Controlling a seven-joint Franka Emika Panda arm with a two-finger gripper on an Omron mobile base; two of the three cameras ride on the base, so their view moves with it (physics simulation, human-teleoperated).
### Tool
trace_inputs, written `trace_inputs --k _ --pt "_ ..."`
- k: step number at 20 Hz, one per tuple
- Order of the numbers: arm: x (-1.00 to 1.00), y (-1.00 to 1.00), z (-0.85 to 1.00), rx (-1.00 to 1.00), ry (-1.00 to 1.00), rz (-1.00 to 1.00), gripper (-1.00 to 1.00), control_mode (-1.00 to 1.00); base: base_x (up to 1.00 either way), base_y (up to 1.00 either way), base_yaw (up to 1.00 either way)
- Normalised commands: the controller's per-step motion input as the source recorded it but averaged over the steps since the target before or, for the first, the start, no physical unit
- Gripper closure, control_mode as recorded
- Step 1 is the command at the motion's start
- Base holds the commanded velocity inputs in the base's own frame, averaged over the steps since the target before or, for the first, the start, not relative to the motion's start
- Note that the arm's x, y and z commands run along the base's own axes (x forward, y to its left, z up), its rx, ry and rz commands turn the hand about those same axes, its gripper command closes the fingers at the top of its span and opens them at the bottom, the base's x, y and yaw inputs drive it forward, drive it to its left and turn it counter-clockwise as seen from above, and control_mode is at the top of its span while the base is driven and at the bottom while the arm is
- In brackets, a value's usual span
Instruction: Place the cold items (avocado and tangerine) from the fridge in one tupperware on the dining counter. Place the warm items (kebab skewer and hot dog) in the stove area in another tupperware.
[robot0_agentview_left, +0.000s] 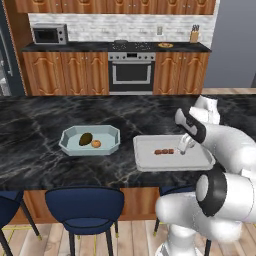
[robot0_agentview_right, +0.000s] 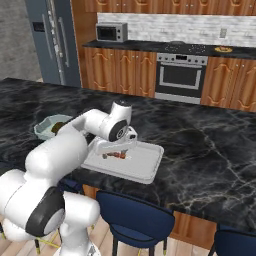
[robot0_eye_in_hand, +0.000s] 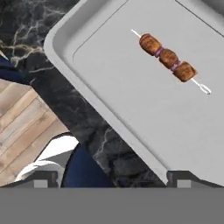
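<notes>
The pincer hovered with its jaws spread apart above the grey tupperware tray near the desk's front edge, holding nothing; the kebab skewer lay flat inside it; the avocado and tangerine sat in the pale blue tupperware to the left.

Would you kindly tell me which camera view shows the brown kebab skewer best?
The hand view: the brown kebab skewer lies large and unobstructed on the flat grey tupperware. The left base view shows it small beside the open gripper; the right base view shows it partly behind the hand.
</notes>
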Motion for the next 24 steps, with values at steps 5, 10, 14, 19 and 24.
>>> trace_inputs --k 5,10,14,19,24 --pt "-1.0 0.29 0.61 0.01 -0.05 -0.55 -1.0 -1.0 0.0 0.0 0.0" --pt "-0.91 0.33 0.62 0.0 -0.04 -0.54 -1.0 -1.0 0.0 0.0 0.0" --pt "-0.76 0.34 0.7 0.0 -0.06 -0.47 -1.0 -1.0 0.0 0.0 0.0" --pt "-0.69 0.11 0.81 0.0 -0.12 -0.4 -1.0 -1.0 0.0 0.0 0.0" --pt "0.0 0.0 0.0 0.0 0.0 0.0 -1.0 1.0 -0.67 0.0 -0.37"
